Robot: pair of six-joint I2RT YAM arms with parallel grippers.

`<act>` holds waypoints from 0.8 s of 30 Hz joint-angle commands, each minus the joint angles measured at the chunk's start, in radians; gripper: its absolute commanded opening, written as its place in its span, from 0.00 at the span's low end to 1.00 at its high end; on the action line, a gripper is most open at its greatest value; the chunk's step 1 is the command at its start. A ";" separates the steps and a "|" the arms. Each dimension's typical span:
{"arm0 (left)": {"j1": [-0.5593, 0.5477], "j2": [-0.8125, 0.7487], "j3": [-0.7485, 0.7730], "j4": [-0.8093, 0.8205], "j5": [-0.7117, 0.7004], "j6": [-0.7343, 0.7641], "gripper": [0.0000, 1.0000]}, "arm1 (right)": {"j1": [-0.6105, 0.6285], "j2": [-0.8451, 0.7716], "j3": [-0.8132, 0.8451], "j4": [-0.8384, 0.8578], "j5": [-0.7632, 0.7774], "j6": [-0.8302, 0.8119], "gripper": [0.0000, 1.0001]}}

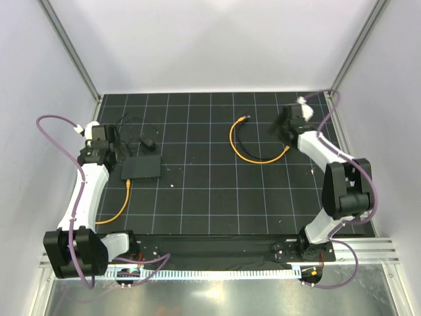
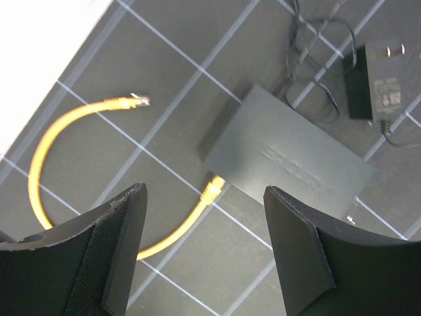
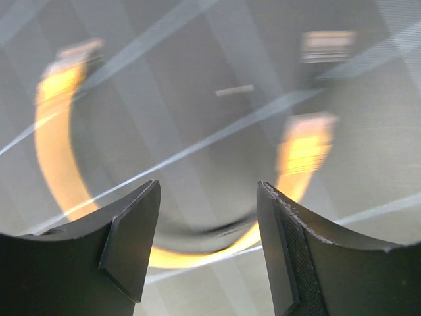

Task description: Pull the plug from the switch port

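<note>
Black-padded right gripper [image 3: 208,197] hung released above a loose yellow patch cable [image 1: 250,158] on the dark gridded counter [image 1: 197,197], while the empty, spread left gripper [image 2: 205,197] hovered just beside the flat matte-black rectangular switch [image 1: 141,166], whose near port apparently held another yellow plug [image 2: 212,189], unpulled.

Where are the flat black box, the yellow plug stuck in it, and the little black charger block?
switch [image 2: 289,161]: left wrist view, middle of its flat top.
yellow plug [image 2: 212,191]: left wrist view, its end at the switch's edge.
power adapter [image 2: 385,79]: left wrist view, middle of its labelled face.
</note>
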 commanded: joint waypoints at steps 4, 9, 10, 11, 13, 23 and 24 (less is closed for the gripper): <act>0.119 0.037 0.056 -0.037 0.226 -0.004 0.71 | 0.368 -0.035 0.085 0.312 -0.104 0.095 0.66; 0.138 0.038 0.050 -0.035 0.234 0.051 0.64 | 0.597 0.120 0.174 0.460 -0.126 0.213 0.63; 0.139 0.038 0.050 -0.035 0.235 0.057 0.63 | 0.634 0.145 0.183 0.515 -0.123 0.265 0.63; 0.139 0.034 0.051 -0.037 0.243 0.063 0.59 | 0.698 0.174 0.202 0.538 -0.115 0.287 0.62; 0.139 0.026 0.054 -0.038 0.258 0.082 0.59 | 0.761 0.261 0.223 0.618 -0.107 0.330 0.60; 0.139 0.119 0.100 -0.081 0.284 0.166 0.52 | 0.984 0.588 0.482 0.658 -0.092 0.512 0.51; 0.139 0.130 0.103 -0.081 0.285 0.169 0.51 | 0.990 0.604 0.504 0.646 -0.094 0.520 0.51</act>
